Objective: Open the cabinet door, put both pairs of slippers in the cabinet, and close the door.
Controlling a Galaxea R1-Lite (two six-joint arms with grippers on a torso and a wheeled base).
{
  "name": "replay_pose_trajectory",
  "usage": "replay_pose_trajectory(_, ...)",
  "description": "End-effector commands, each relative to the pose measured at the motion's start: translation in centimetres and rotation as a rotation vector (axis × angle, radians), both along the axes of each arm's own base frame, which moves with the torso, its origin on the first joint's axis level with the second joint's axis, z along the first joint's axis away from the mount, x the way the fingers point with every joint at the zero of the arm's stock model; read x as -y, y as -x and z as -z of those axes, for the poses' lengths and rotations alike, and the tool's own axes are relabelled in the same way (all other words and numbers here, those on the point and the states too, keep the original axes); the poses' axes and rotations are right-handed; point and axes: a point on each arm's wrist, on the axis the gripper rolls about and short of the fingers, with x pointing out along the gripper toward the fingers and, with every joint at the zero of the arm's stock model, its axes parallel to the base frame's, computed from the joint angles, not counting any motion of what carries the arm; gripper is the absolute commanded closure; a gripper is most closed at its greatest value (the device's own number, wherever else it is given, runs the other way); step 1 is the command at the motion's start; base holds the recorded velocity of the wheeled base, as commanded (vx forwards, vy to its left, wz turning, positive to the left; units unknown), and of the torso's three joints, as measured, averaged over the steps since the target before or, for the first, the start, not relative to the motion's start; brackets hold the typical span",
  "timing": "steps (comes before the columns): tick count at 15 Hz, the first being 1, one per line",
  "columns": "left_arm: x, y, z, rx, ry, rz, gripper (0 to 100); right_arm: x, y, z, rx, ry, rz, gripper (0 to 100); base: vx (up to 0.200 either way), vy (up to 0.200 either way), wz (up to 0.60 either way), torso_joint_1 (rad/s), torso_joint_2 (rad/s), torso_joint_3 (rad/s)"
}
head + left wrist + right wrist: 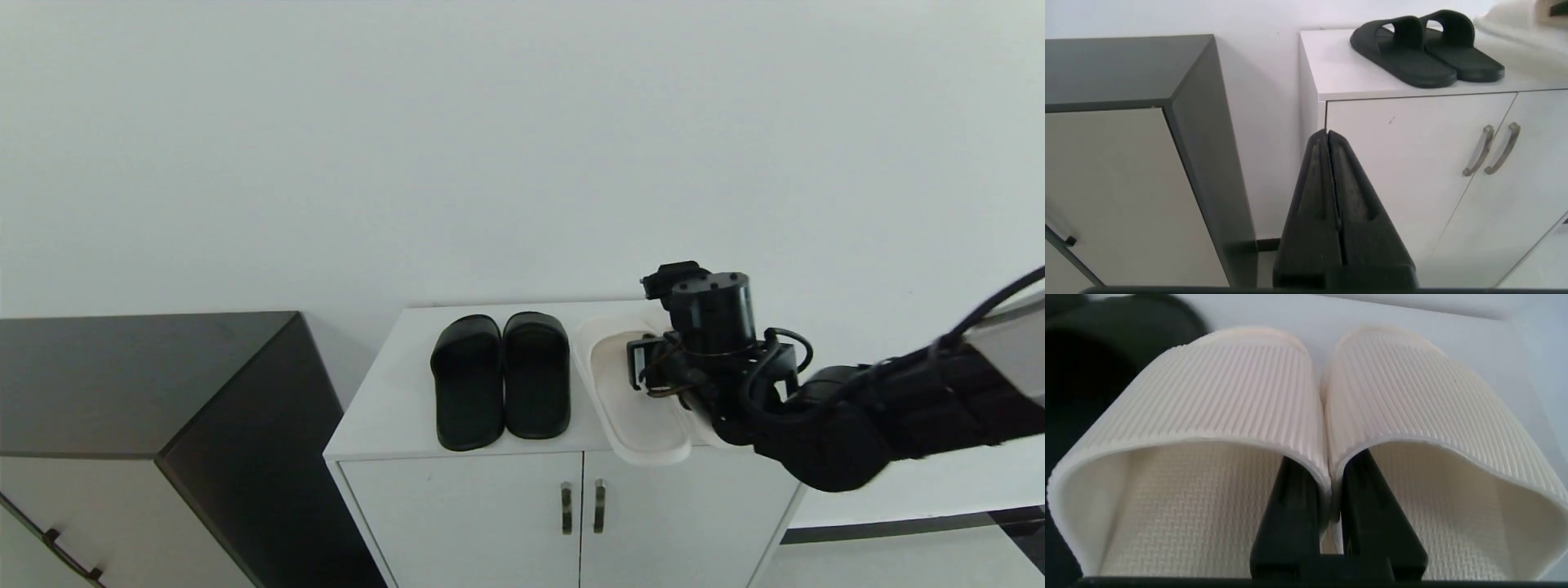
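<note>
Right gripper pinches the 2 white slippers together by their inner strap sides on the cabinet top, black slippers just beside, left gripper closed and empty, both doors shut: judging by this, no step is finished and all 3 remain

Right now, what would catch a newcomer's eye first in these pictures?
The right end effector stands out first: one finger sits inside each slipper of the cream ribbed rubber pair, pinching their inner walls together at the right of the white two-door cabinet's top. Beside them on that top lies a pair of black rubber slides, and the cabinet doors below are shut.
</note>
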Motion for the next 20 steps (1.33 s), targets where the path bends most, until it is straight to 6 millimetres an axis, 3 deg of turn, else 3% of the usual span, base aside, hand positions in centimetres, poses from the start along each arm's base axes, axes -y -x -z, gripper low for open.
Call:
replay_pose_trajectory(1,0.0,0.0,0.0,0.0,-0.001,0.0,100,2.0,7.2,-3.8,0.031,-0.066,-0.189,100,0.0,0.0,0.0,0.0,0.0,0.0)
replay_pose_trajectory(3,0.0,0.0,0.0,0.0,-0.001,0.0,100,3.6,10.9,-4.2,0.01,-0.092,-0.353,100,0.0,0.0,0.0,0.0,0.0,0.0)
replay_pose_trajectory(5,0.0,0.0,0.0,0.0,-0.002,0.001,100,4.8,12.5,-4.3,-0.025,-0.085,-0.424,100,0.0,0.0,0.0,0.0,0.0,0.0)
replay_pose_trajectory(10,0.0,0.0,0.0,0.0,-0.002,0.001,100,5.4,13.0,-3.4,-0.093,-0.045,-0.434,100,0.0,0.0,0.0,0.0,0.0,0.0)
replay_pose_trajectory(16,0.0,0.0,0.0,0.0,-0.001,0.001,100,5.8,13.6,-2.9,-0.112,-0.044,-0.47,100,-0.2,0.0,0.0,0.004,0.0,0.002)
replay_pose_trajectory(20,0.0,0.0,0.0,0.0,-0.001,0.001,100,6.4,14.2,-3.3,-0.111,-0.064,-0.522,100,0.0,0.0,0.0,0.0,0.0,0.0)
